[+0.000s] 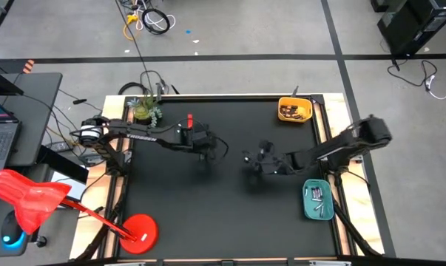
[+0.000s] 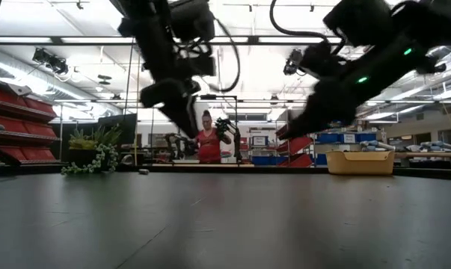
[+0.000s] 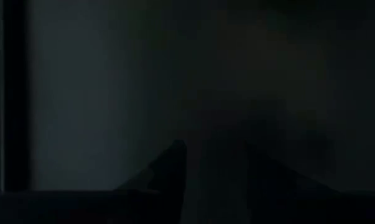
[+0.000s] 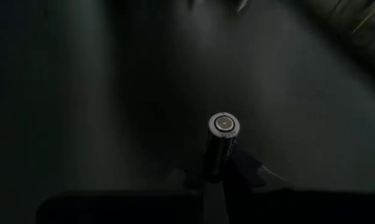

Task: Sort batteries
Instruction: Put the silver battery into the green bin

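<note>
In the right wrist view a small silvery battery (image 4: 221, 140) sticks out from between the fingers of my right gripper (image 4: 221, 177), which is shut on it. That gripper (image 1: 251, 162) hovers over the middle of the black table. My left gripper (image 1: 210, 155) hangs just to its left, above the table; its two fingers stand apart with nothing between them (image 3: 212, 165). More batteries lie in the yellow tray (image 1: 294, 109) at the far right and in the teal tray (image 1: 317, 199) at the near right. My right gripper pinches the battery's rear part (image 4: 216, 167) between its two fingers. The battery stands up out of the fingers, and its free end with the round cap (image 4: 224, 124) faces up toward the wrist camera. The fingers slant down toward the table's left. The battery is lifted clear of the table.
A small green plant (image 1: 145, 109) stands at the table's far left corner. The black table top (image 1: 208, 214) lies bare between the two arms and the near edge. A person (image 2: 209, 143) stands in the room beyond the far edge.
</note>
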Controlling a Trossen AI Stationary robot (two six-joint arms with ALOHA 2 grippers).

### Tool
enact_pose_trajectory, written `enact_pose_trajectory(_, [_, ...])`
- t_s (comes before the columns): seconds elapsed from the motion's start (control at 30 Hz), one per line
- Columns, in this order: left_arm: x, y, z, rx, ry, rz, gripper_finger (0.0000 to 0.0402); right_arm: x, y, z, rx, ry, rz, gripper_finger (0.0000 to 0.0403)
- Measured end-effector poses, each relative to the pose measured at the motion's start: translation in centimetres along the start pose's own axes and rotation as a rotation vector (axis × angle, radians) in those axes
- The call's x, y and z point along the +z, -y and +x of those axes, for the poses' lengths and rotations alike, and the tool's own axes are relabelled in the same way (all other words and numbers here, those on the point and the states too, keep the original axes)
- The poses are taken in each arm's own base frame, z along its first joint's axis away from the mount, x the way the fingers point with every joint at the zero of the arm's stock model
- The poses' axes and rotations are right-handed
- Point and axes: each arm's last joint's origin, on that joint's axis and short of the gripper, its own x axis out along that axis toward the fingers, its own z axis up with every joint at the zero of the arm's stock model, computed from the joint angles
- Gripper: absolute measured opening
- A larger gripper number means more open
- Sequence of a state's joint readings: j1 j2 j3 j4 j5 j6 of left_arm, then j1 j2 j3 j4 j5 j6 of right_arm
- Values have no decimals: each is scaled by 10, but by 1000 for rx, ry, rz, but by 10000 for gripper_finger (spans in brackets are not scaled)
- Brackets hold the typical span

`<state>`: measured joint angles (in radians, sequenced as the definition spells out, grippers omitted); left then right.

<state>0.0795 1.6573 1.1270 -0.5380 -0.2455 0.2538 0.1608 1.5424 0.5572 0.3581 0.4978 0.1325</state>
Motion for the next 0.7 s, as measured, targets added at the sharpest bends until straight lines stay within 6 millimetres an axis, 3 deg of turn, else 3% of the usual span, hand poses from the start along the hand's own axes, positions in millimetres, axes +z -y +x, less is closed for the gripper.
enact_pose_trajectory(0.17, [-15, 9, 14, -7, -7, 46, 142, 7, 4, -43, 138, -390, 185, 31])
enact_pose_trajectory(0.37, [-24, 13, 24, 17, 89, 41, 142, 15, -3, -100, 154, -849, 384, 41])
enact_pose_trajectory(0.53, [-32, 16, 24, 12, 82, 42, 142, 15, -21, -135, 177, -1039, 518, 41])
enact_pose_trajectory(0.7, [-39, 18, 25, 8, 65, 42, 142, -2, -35, -158, 110, -1165, 566, 44])
